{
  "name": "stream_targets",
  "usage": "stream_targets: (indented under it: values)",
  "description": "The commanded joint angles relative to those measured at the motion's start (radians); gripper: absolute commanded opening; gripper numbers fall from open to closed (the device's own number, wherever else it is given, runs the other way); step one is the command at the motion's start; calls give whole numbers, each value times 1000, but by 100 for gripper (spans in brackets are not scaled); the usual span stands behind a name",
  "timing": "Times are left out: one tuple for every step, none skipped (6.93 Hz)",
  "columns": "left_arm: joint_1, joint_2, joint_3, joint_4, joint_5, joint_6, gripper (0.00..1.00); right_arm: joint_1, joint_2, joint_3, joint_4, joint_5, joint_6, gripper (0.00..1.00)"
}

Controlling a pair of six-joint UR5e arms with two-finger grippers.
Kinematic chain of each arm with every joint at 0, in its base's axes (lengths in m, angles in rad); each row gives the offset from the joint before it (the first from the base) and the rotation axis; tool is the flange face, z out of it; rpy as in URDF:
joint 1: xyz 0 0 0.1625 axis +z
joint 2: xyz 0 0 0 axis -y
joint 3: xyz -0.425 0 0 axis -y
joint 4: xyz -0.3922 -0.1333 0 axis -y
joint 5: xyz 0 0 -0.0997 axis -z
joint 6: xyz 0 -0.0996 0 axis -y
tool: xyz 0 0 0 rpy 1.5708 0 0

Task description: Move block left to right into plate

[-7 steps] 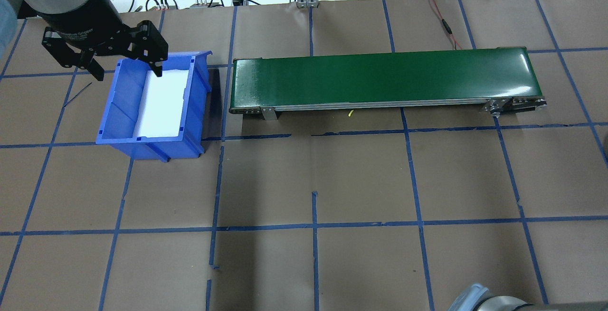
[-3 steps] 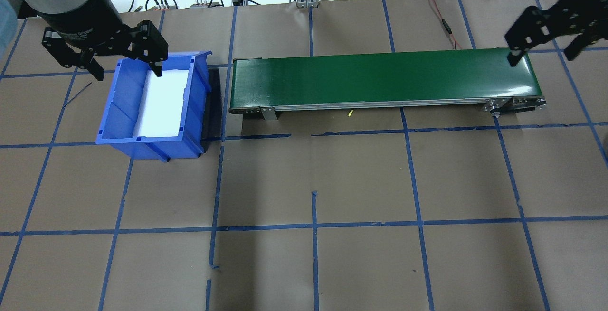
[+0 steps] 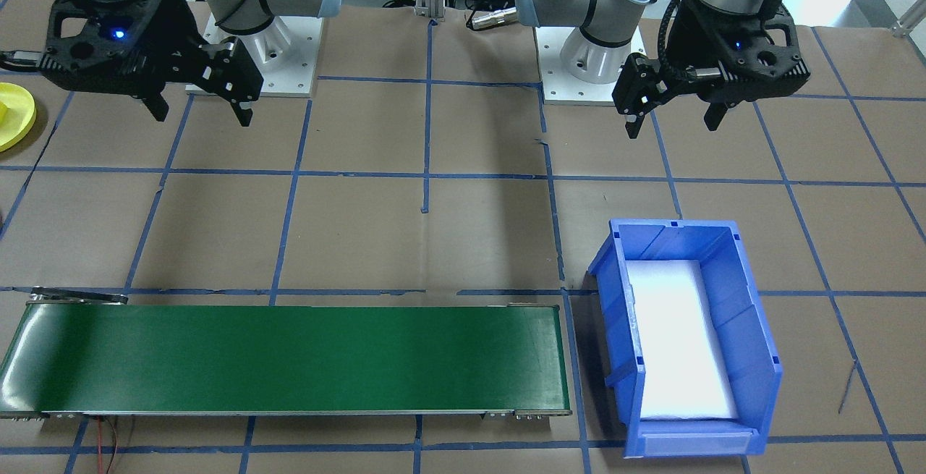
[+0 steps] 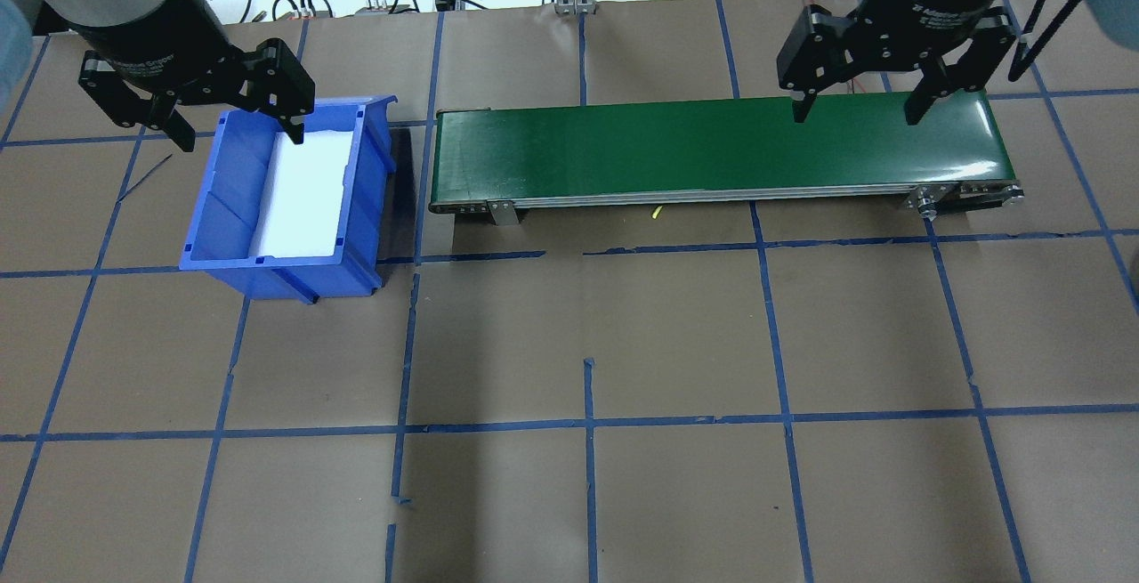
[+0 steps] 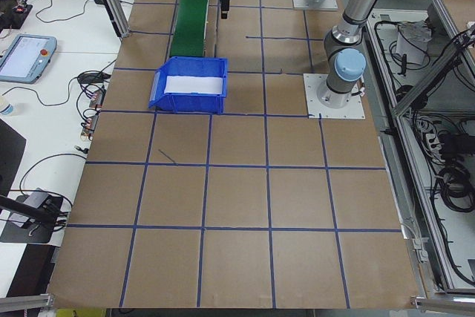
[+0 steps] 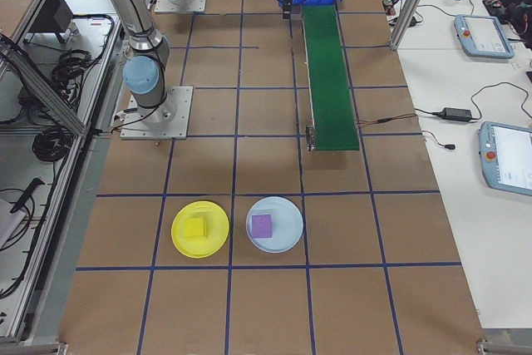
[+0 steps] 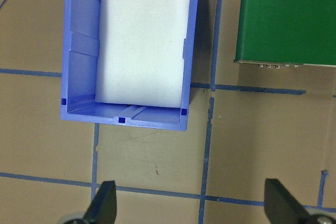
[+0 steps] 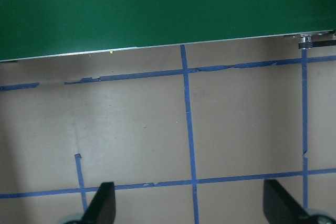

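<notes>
Our left fingers [image 4: 236,129] were apart and empty over the blue bin [image 4: 294,196]. Our right fingers [image 4: 854,111] were apart and empty over the counter beside the green belt [image 4: 712,147]. A yellow block [image 6: 194,229] already sat in the yellow plate [image 6: 199,243], near the counter's right end. We think little was left.

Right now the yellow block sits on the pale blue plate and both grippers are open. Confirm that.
Not quite. In the exterior right view the yellow block sits on the yellow plate; the pale blue plate holds a purple block. The left gripper and right gripper are open.
</notes>
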Motion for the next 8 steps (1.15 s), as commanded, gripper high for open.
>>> stream_targets:
  values:
    - [0, -1, 0, 0, -1, -2, 100, 35, 3, 9, -78, 14, 39, 100]
    - [1, -1, 0, 2, -3, -2, 100, 36, 3, 18, -98, 9, 41, 100]
    - [3, -1, -3, 3, -3, -2, 100, 36, 5, 18, -98, 2, 39, 100]
    - [3, -1, -5, 12, -1, 0, 100, 36, 3, 20, -97, 2, 39, 100]
    - [3, -3, -8, 21, -3, -6, 100, 36, 2, 21, -95, 2, 37, 100]
    - [3, -3, -12, 28, -1, -3, 100, 36, 2, 21, -98, 3, 37, 100]
    - [11, -3, -12, 28, -3, -2, 100, 36, 3, 23, -112, 5, 37, 100]
    - [21, -3, -15, 29, -6, -2, 100, 36, 2, 23, -112, 5, 37, 100]
